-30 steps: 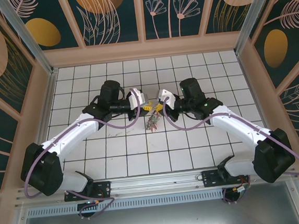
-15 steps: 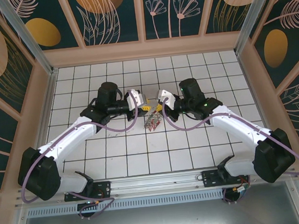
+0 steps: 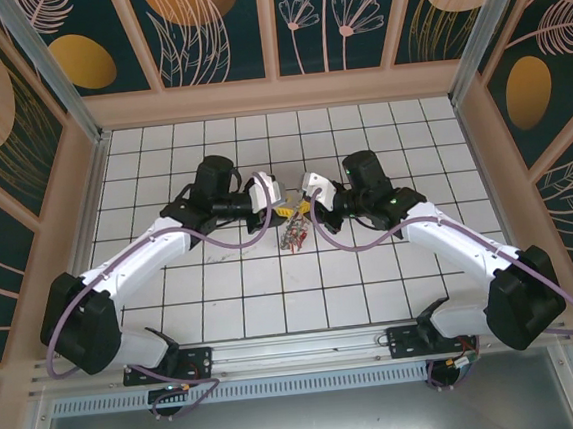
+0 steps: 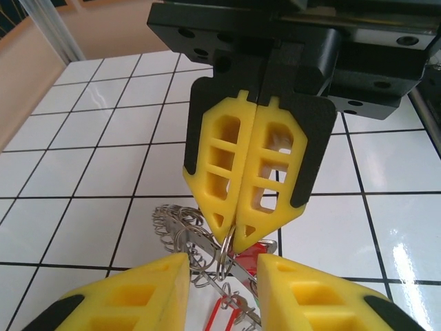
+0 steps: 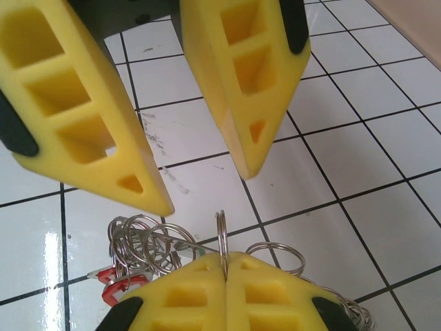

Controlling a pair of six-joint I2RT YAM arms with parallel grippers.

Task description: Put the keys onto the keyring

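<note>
left gripper [image 5: 205,187]: parted beside small ring [image 5: 221,234] | right gripper [image 4: 231,241]: clamped on it | walls [image 3: 88,242]: well off

Shiny metal keyring [image 5: 221,231]; red plastic tag [image 5: 118,288]; glossy white tiles [image 5: 358,227]

We see the keys [image 3: 292,236] as one tangled silvery bunch near the middle of the tiled floor, with their red tags [image 4: 252,252] toward 6 o'clock in the top view. The keyring [image 4: 207,249] shows as a curved pale metal band crowded with small wire loops. At the bunch's 12 o'clock end a thin ring [image 5: 221,231] stands on edge, pinched in the closed right gripper [image 5: 224,265].
</note>
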